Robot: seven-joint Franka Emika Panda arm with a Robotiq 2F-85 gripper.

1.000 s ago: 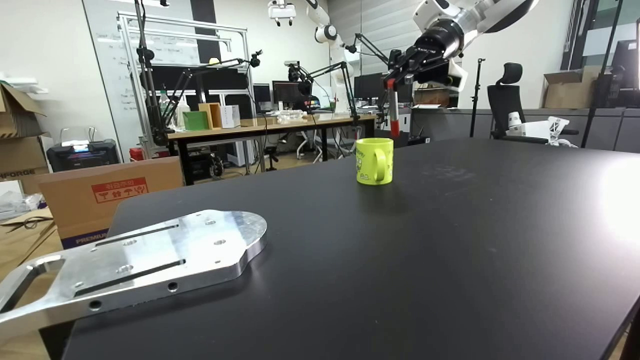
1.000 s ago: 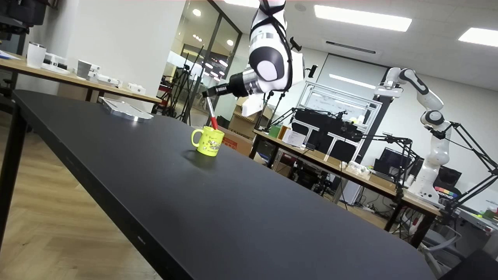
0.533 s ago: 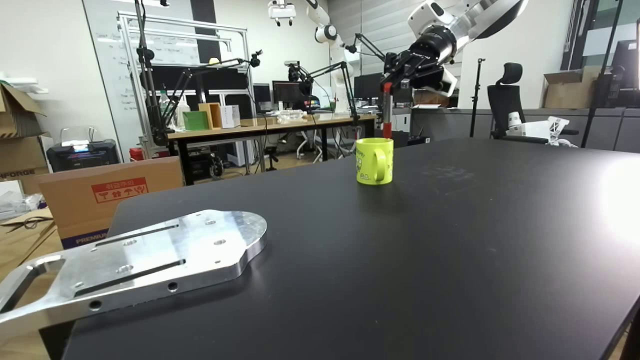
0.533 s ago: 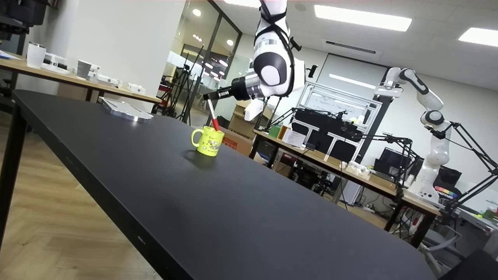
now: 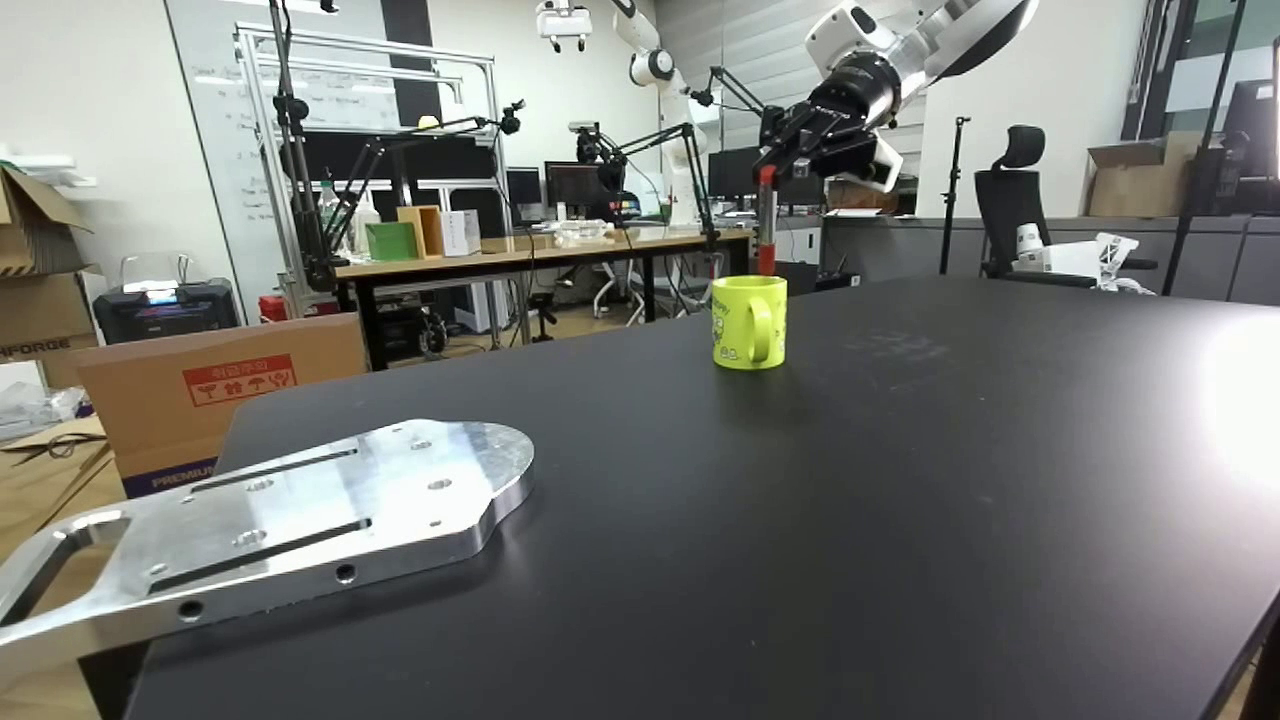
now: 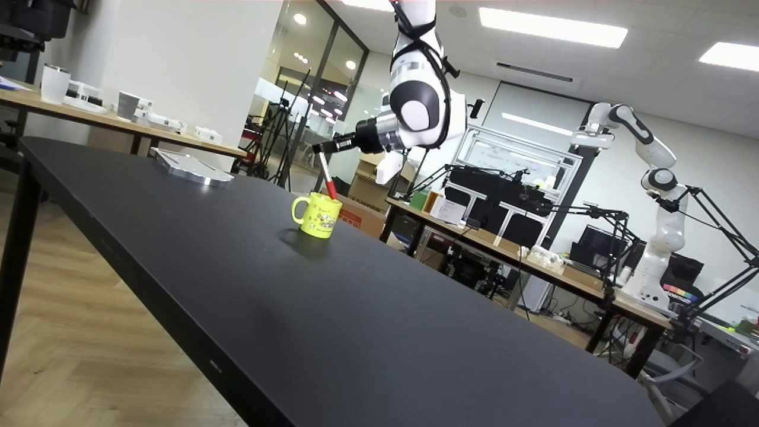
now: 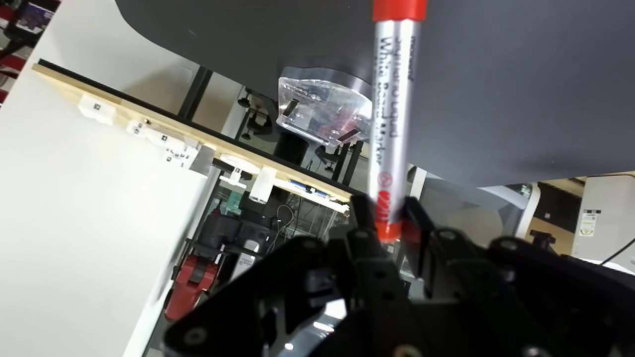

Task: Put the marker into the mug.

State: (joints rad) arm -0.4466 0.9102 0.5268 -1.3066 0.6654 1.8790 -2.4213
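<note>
The marker, with a silver body and red ends, is in my gripper's fingers and shows in both exterior views [image 5: 767,215] [image 6: 326,172] and in the wrist view [image 7: 392,109]. My gripper [image 5: 768,172] [image 6: 319,148] [image 7: 387,215] is shut on its upper end. The marker hangs nearly upright, red cap down. The yellow-green mug [image 5: 738,325] [image 6: 319,216] stands upright on the table and is out of the wrist view. The cap's lower end meets the far part of the mug's rim in both exterior views. I cannot tell whether it is inside or behind.
The black table [image 5: 800,520] [image 6: 356,308] carries a silver metal plate [image 5: 400,480] [image 6: 193,169] at one end, away from the mug. A cardboard box [image 5: 230,390] stands beside the table edge.
My gripper and the marker have moved left and slightly down in an exterior view, bringing the marker over the mug's rim. The mug has not moved.
</note>
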